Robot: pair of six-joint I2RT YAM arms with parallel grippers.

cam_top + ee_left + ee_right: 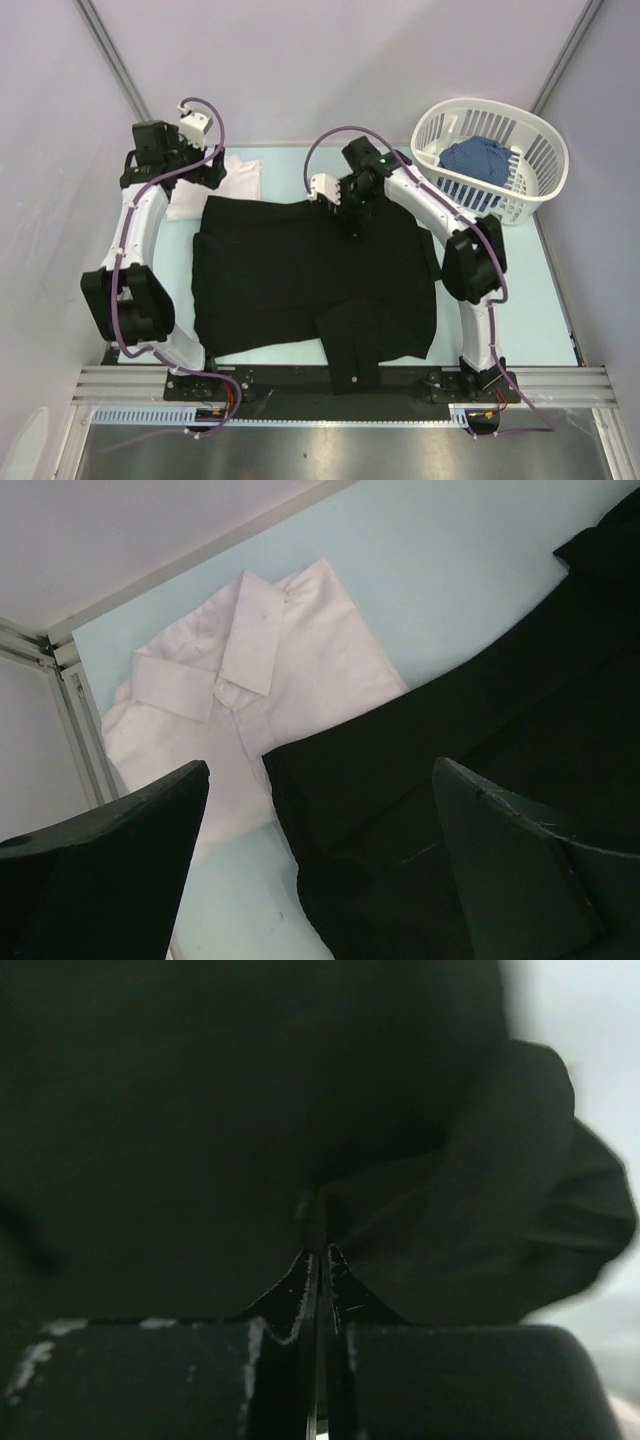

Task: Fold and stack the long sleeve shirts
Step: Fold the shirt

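A: Starting nearest the arm bases, how many shirts do you count?

B: Two. The black shirt is the nearer one, spread wide over the middle of the pale blue surface. One flap of it hangs past the near edge onto the dark rail.

A: Does either arm have hold of it?

B: One of the two does. The right gripper sits at the shirt's far edge, a little right of centre. In the right wrist view its two fingers are pressed together with only a hairline between them. The dark fabric bunches at their tips, so it is pinching the black shirt.

A: And the second shirt?

B: A single white shirt, folded with its collar showing, lies at the far left. The black shirt's far left corner lies against it and seems to overlap its edge.

A: The other arm?

B: The left gripper hangs over the far left part of the white shirt. In the left wrist view its two fingers stand wide apart, with nothing between them.

A: Anything further back?

B: One white slatted basket stands in the far right corner, with one crumpled blue cloth inside.
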